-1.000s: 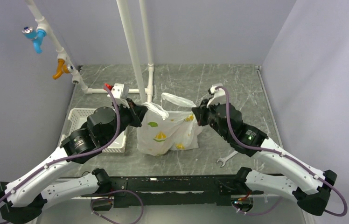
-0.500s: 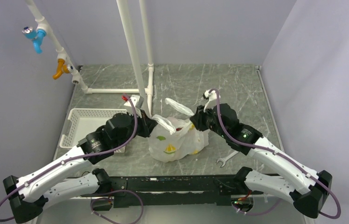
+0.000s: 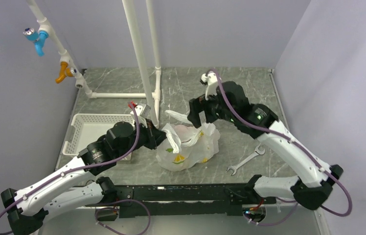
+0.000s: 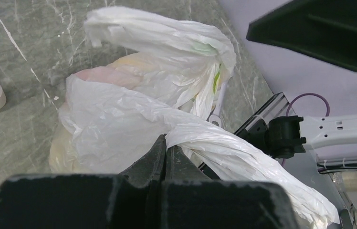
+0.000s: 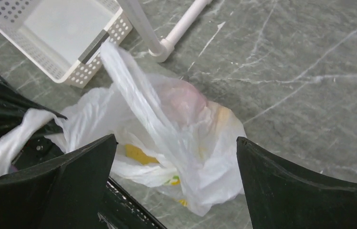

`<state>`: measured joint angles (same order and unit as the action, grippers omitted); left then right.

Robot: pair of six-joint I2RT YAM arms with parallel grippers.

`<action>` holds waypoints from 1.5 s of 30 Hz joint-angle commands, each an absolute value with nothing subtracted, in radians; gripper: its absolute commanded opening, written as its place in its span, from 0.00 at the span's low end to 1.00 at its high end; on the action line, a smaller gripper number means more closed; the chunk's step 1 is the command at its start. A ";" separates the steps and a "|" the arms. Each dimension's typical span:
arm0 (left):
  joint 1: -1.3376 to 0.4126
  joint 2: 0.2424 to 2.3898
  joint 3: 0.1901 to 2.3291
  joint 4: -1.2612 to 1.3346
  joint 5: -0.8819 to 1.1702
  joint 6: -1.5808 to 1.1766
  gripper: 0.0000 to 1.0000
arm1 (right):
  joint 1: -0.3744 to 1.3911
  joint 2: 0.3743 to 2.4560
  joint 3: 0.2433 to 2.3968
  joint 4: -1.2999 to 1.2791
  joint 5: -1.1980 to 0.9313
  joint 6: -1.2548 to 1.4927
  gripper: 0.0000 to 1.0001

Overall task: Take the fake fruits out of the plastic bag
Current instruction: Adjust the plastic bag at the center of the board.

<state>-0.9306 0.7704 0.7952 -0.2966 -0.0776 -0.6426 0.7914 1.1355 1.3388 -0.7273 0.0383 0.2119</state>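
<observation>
You'll see the plastic bag [image 4: 133, 109] as thin, crinkled, translucent white film with a soft sheen. Your worktop [image 3: 181, 81] looks like smooth grey-green marbled stone. The basket [image 3: 93, 116] is rigid white perforated plastic. The wrench [image 3: 246, 159] is bright metal, and the pipes [image 3: 140, 58] are smooth white plastic.

soft, even, bright light fills all three views, and the faint shadows suggest it comes from above. the top view is sharp throughout, with only pale, blurry-edged shadows on the table [image 3: 186, 81] under the arms. in the left wrist view the left gripper [image 4: 165, 143] is dark, grainy and out of focus, while the plastic bag [image 4: 119, 119] just ahead of its tips is crisp, its folds nearly washed out white. in the right wrist view the right gripper [image 5: 175, 139] shows as black, featureless wedges with soft edges. the table beyond them has a mild sheen.
</observation>
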 commanded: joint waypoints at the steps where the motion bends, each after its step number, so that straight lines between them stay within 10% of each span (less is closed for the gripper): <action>1: -0.929 0.758 0.794 -0.275 -0.078 -0.662 0.00 | 0.807 1.307 1.546 -0.922 -0.008 0.138 0.99; 10: -0.928 0.770 0.799 -0.300 -0.102 -0.663 0.00 | 0.968 1.601 1.773 -1.018 0.324 0.126 0.92; 20: -0.928 0.750 0.774 -0.338 -0.174 -0.692 0.00 | 1.014 1.406 1.581 -0.671 0.442 0.167 0.00; 26: -0.928 0.702 0.707 -0.305 -0.180 -0.727 0.02 | 1.013 0.833 1.010 -0.157 0.335 0.182 0.00; 29: -0.929 0.674 0.705 -0.322 -0.133 -0.687 0.32 | 1.009 0.667 0.867 -0.095 0.199 0.168 0.00; 37: -0.928 0.784 0.958 -0.505 0.092 -0.446 0.88 | 1.008 0.627 0.800 -0.112 0.122 0.196 0.00; 45: -1.041 1.049 1.364 -0.858 0.062 -0.135 0.99 | 1.009 0.653 0.809 -0.122 0.111 0.201 0.00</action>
